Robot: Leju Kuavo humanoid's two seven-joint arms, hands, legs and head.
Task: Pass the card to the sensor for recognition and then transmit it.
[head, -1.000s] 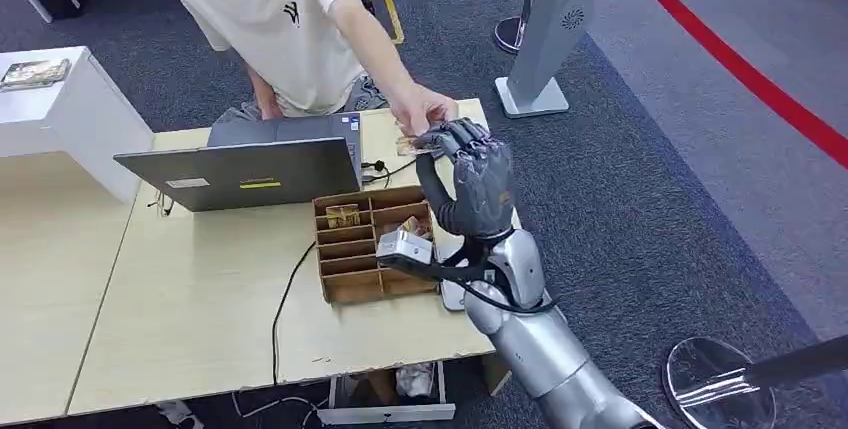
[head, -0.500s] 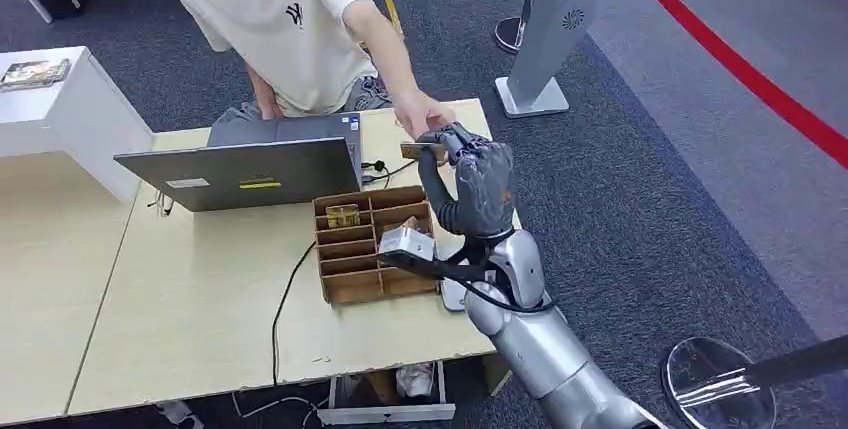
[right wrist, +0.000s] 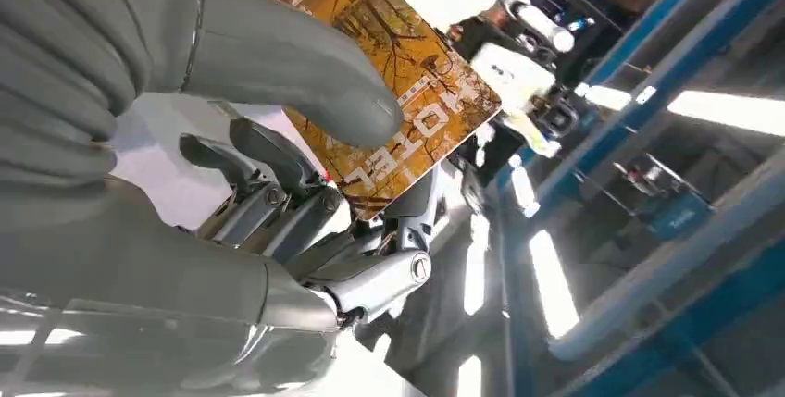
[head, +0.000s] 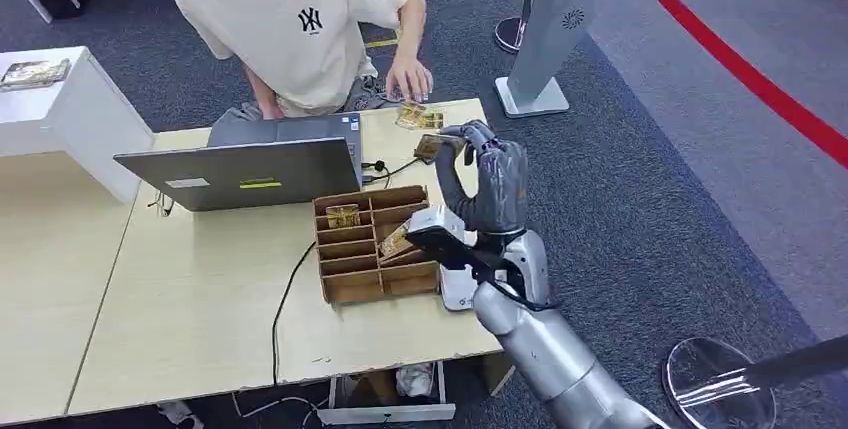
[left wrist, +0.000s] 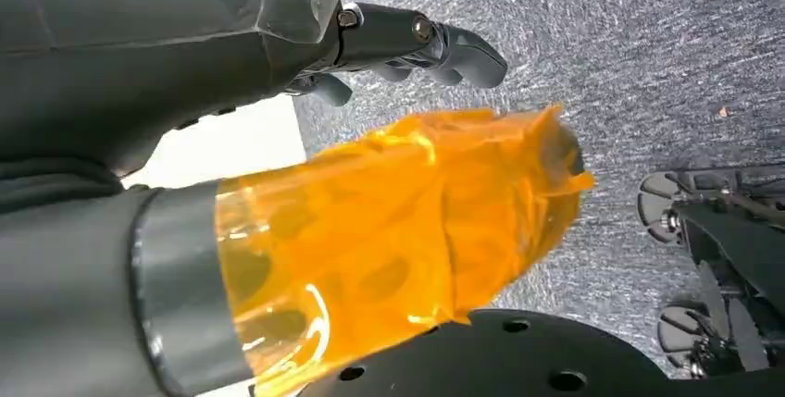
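An orange card [head: 431, 147] printed HOTEL [right wrist: 407, 110] is pinched between the thumb and fingers of my right hand [head: 488, 181] [right wrist: 278, 147]. The hand is raised above the far right part of the wooden table [head: 180, 319], beyond the compartment box [head: 368, 245]. A small white device [head: 456, 290] lies on the table under my right forearm, partly hidden by it. My left hand [left wrist: 370, 138] hangs over grey carpet with its fingers apart and nothing in it; its thumb is wrapped in orange film.
A person in a white T-shirt [head: 290, 29] sits behind the table, one hand [head: 408, 79] resting near two cards [head: 420, 117] at the far edge. An open laptop [head: 240, 174] stands left of the box. A cable [head: 285, 299] runs across the tabletop.
The person's hand has let go of the card and drawn back to the table's far edge. My right hand keeps the card and has shifted slightly to the right and towards me.
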